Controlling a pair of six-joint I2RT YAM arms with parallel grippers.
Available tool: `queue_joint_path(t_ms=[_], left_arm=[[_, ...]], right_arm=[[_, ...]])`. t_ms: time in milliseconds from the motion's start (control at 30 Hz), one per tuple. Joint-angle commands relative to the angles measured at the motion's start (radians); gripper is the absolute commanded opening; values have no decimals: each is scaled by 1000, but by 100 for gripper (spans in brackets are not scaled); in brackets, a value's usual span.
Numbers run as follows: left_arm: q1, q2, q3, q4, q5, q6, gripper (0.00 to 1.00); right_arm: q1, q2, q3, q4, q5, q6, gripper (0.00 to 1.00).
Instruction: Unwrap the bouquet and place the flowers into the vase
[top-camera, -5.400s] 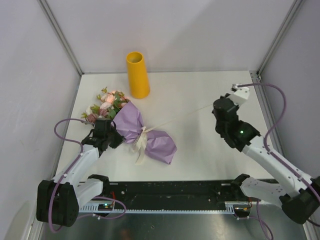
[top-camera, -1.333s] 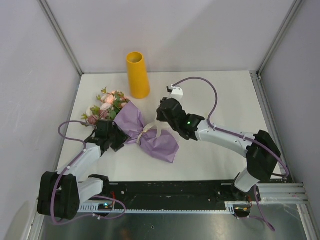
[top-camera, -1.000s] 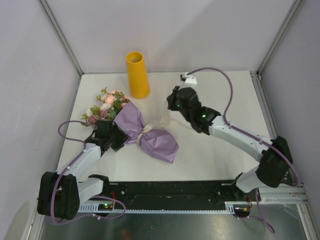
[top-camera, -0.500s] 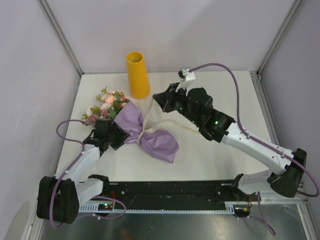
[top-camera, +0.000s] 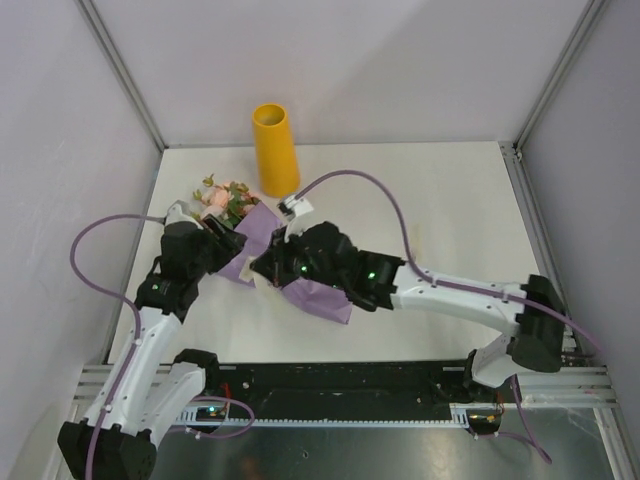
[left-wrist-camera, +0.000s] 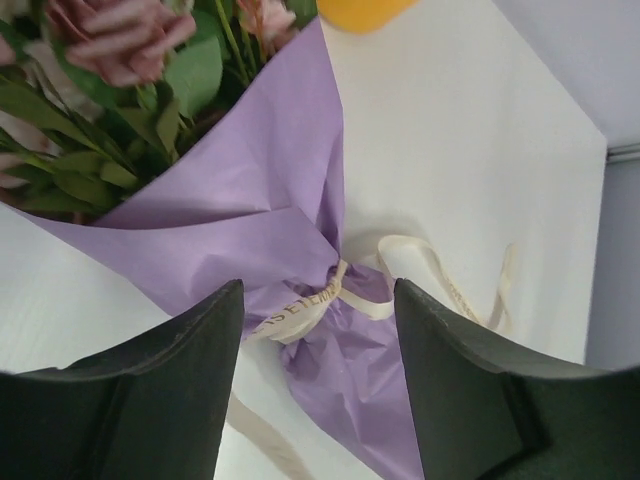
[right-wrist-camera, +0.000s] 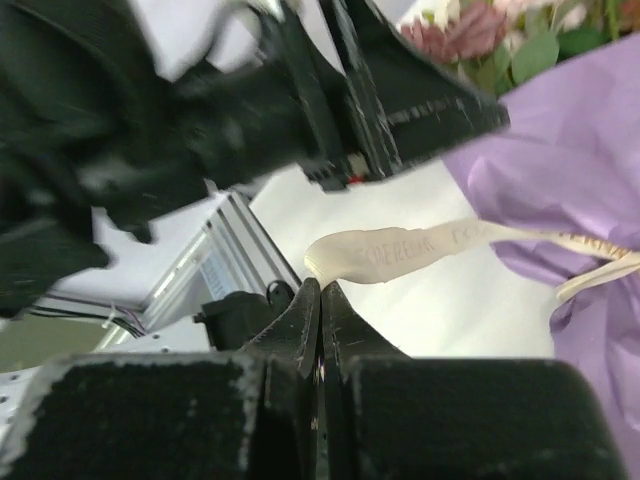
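Observation:
The bouquet (top-camera: 322, 298) lies on the white table left of centre, wrapped in lilac paper (left-wrist-camera: 270, 190), with its flowers (top-camera: 222, 197) pointing towards the back left. A yellow-orange vase (top-camera: 275, 150) stands upright behind it. My left gripper (left-wrist-camera: 318, 300) hangs open above the cream ribbon (left-wrist-camera: 300, 310) knotted round the bouquet's waist, holding nothing. My right gripper (right-wrist-camera: 320, 285) is shut on the loose end of the ribbon (right-wrist-camera: 420, 245), high over the near left side of the bouquet (top-camera: 262, 270). The right arm lies across the wrapped stem end.
The left arm (right-wrist-camera: 250, 100) hangs very near the right gripper. A purple cable (top-camera: 350, 180) arcs above the right arm. Grey walls close in the table at the left, back and right. A metal rail (top-camera: 340, 385) runs along the near edge.
My right arm swept from behind the bouquet across it to the near left, carrying the ribbon end. My left gripper let go of the paper, rose and opened wider.

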Motion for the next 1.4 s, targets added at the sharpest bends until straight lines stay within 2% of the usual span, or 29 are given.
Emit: queue_joint_path(t_ms=[0,233,367,500,600,833,1133,1367], left_arm=[[7,-58,66,-90,-134,124,67],[8,-129,50,-136,-239,175,68],[9,-152,18,-145,-240,167,70],[9,-155,-19,-143,-173,119,70],[8,-126,-29,-142,-110,95,69],[9,-48,-12,-132,-63,123,70],[9,-3,-49,-84,-36,117,70],[9,10,-70,-69,-20,102,68]], right_arm=[[37,103,-19,64,11,47,0],[106,283,-21,29,241,58,0],[132,325,-21,-49,352,107,11],[137,301,-20,-109,410,142,36],[128,266,-21,-158,457,178,41],[54,242,-21,-187,482,250,43],[-53,275,-13,-127,434,334,42],[-79,305,-2,-85,423,336,41]])
